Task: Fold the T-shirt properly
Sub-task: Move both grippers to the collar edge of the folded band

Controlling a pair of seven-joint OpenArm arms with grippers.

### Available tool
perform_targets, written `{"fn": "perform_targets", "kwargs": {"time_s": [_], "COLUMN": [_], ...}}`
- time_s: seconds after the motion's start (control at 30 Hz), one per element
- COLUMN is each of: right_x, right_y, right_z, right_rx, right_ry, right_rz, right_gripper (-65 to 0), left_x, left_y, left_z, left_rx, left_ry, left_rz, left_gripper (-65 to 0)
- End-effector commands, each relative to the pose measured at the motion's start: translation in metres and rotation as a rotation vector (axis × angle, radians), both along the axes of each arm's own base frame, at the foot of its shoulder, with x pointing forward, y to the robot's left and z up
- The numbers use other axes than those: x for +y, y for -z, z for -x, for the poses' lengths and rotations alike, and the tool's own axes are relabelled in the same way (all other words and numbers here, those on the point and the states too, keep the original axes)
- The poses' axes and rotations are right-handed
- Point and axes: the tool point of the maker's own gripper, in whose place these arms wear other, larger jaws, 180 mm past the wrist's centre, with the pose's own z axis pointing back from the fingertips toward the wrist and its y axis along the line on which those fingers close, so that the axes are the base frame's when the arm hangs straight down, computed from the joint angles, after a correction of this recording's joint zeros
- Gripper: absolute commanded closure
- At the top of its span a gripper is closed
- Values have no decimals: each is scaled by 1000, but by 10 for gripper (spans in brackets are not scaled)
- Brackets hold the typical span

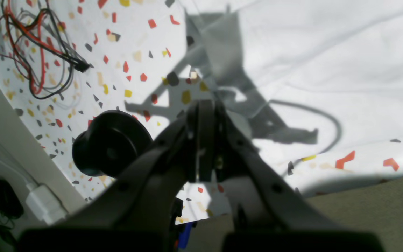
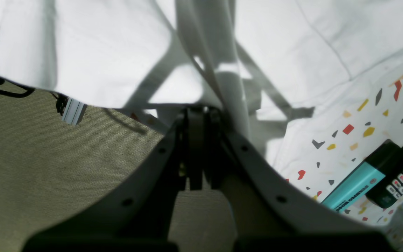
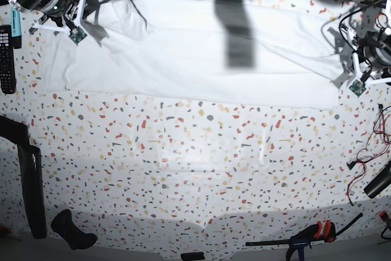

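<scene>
In the left wrist view, the left gripper (image 1: 203, 140) shows its fingers pressed together, and whether any cloth sits between them cannot be told; the T-shirt (image 1: 327, 63) fills the frame from 12 to 3 o'clock on the speckled tabletop (image 1: 124, 42). One tangle of red and black wires (image 1: 37, 45) lies at 10 o'clock and one black cylinder (image 1: 110, 143) sits just beside the gripper at 9 o'clock. In the right wrist view, the right gripper (image 2: 199, 147) is clenched on a strip of the T-shirt (image 2: 93, 52), which rises to 12 o'clock while the rest spreads across the top; one teal marker (image 2: 353, 185) and one black remote (image 2: 402, 171) lie side by side at 4 o'clock. In the base view, the T-shirt (image 3: 201, 53) stretches along the table's far edge from 10 to 2 o'clock, with the right gripper (image 3: 76, 32) at its 10 o'clock end and the left gripper (image 3: 355, 84) at its 2 o'clock end. One red-handled clamp (image 3: 311, 236) lies at 5 o'clock.
</scene>
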Motion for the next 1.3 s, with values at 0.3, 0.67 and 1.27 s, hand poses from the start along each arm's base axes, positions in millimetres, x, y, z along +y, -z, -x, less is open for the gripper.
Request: {"fn": "perform_targets", "kwargs": {"time_s": [0.3, 0.67, 1.27], "right_x": [-3, -3, -2], "right_y": [-6, -6, -6], "right_z": [-3, -3, -4], "right_rx": [-15, -16, -24], "right_ry": [-3, -3, -5], "right_rz": [17, 16, 10], "right_gripper": [0, 0, 0], "left_x": [25, 20, -66], "left_y": [-1, -115, 10], "left_z": [12, -53, -14], "left_rx": [-7, -671, -222], "left_ry": [-63, -240, -131], "left_rz": [-120, -94, 415], "left_gripper": [0, 0, 0]}}
